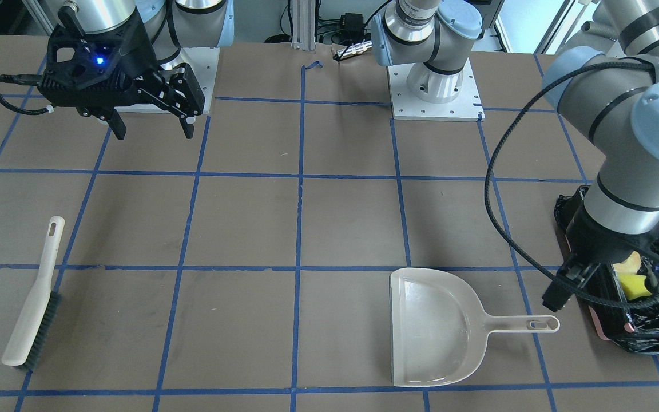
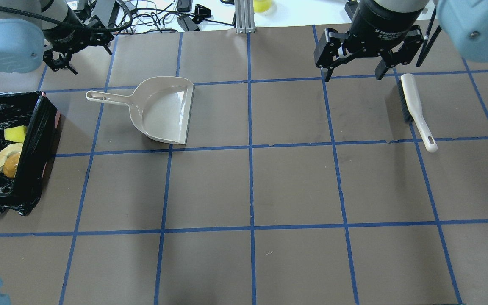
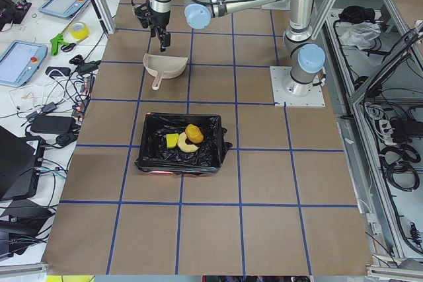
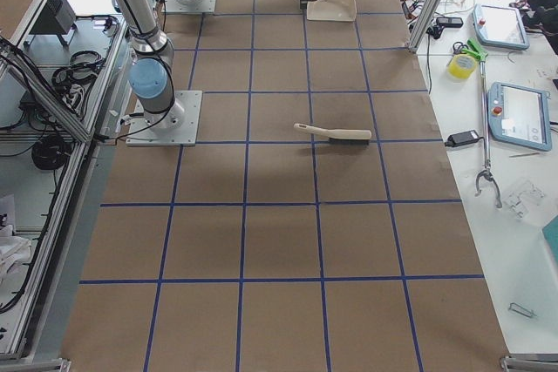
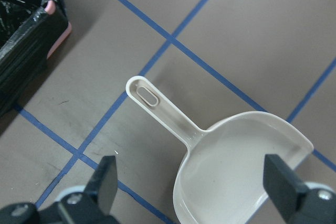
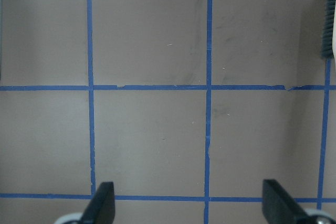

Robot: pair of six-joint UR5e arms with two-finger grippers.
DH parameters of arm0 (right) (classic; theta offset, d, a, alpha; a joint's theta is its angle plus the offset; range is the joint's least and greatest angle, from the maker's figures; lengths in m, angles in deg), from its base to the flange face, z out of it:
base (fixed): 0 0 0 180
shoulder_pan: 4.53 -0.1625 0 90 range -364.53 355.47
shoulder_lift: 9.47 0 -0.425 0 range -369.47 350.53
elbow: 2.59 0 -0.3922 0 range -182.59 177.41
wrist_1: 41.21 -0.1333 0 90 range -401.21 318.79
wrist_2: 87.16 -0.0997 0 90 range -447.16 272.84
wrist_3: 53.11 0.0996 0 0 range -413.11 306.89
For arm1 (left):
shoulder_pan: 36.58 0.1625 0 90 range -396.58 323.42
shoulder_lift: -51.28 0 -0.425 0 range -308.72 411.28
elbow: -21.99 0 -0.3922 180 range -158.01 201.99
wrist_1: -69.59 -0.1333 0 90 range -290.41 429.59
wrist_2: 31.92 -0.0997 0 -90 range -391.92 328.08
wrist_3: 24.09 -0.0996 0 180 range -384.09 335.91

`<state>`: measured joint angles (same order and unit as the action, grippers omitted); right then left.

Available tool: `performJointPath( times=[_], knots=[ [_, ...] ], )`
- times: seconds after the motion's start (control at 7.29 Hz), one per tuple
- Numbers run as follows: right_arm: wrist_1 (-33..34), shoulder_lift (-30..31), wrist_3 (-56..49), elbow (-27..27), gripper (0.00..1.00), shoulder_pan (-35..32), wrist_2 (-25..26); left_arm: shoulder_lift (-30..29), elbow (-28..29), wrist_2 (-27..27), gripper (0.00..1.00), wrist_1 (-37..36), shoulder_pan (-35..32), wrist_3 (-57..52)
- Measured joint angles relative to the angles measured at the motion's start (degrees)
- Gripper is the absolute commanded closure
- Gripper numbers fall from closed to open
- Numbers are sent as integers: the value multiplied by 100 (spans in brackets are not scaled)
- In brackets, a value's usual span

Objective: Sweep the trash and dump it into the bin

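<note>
The trash lies inside the bin [image 2: 32, 140], a box lined with black plastic at the table's left end. It is a yellow-green wedge [image 2: 15, 134], a tan crescent [image 2: 6, 152] and an orange lump [image 2: 12, 165]. The pieces also show in the exterior left view [image 3: 185, 140]. My left gripper [image 5: 194, 192] is open and empty, hovering above the handle of the beige dustpan [image 5: 236, 166]. The dustpan [image 2: 163, 114] lies empty on the table. My right gripper [image 2: 354, 72] is open and empty, held above the table beside the beige hand brush [image 2: 415, 110].
The brush [image 1: 35, 297] lies flat on the brown mat, its edge showing in the right wrist view [image 6: 328, 19]. The bin's pink corner [image 5: 50, 8] sits close to the dustpan handle. Blue tape lines grid the mat. Cables and devices lie beyond the table's far edge.
</note>
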<state>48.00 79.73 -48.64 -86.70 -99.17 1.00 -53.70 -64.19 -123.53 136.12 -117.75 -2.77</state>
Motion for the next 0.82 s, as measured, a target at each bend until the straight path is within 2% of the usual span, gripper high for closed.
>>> performJointPath(
  times=[0.41, 0.82],
  knots=[
    [2, -10, -3, 0, 0, 7, -4, 341, -85, 231, 0, 266, -358, -392],
    [-9, -9, 1, 0, 0, 9, -7, 793, -101, 309, 0, 1208, -507, -851]
  ],
)
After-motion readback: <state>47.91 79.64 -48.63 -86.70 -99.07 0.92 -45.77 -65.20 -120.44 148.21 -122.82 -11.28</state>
